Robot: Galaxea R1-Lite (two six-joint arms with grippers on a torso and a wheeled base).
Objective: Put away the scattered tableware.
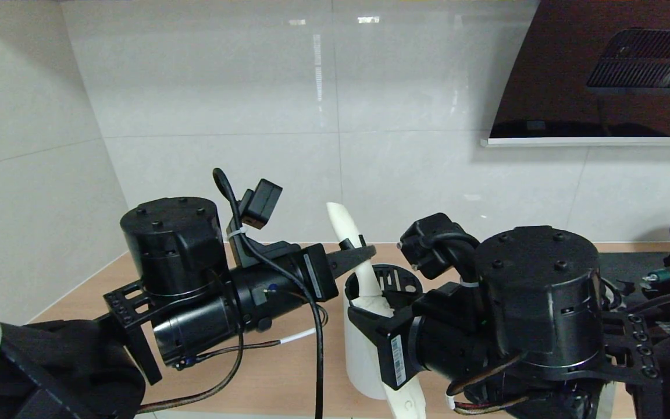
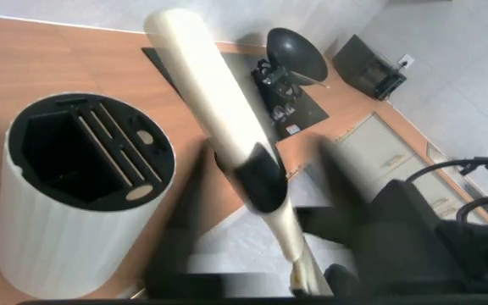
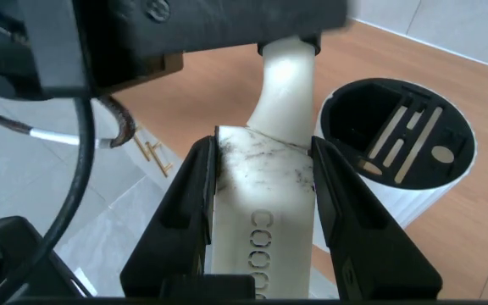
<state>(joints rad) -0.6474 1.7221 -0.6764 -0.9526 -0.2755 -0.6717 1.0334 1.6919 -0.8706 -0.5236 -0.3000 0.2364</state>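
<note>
above the wooden counter (image 1: 277, 378), left tool (image 1: 360, 256) closes on and right tool (image 3: 263, 169) clamps one cream spatula (image 1: 344, 227).

Left gripper (image 2: 261, 182), right gripper (image 3: 263, 199) close together, jaws of right clamped on white utensil (image 1: 342, 224), left still closing.

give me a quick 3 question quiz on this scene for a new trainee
1. True or false: the right gripper is shut on the wide end of the cream utensil.
2. Multiple choice: how does the white utensil holder stand? A) lying on its side B) upright on the wooden counter C) hanging on the wall
3. Fill in: the holder's black insert is divided into narrow ___ and a larger compartment.

Key: 1 true; 2 B; 3 slots
</note>
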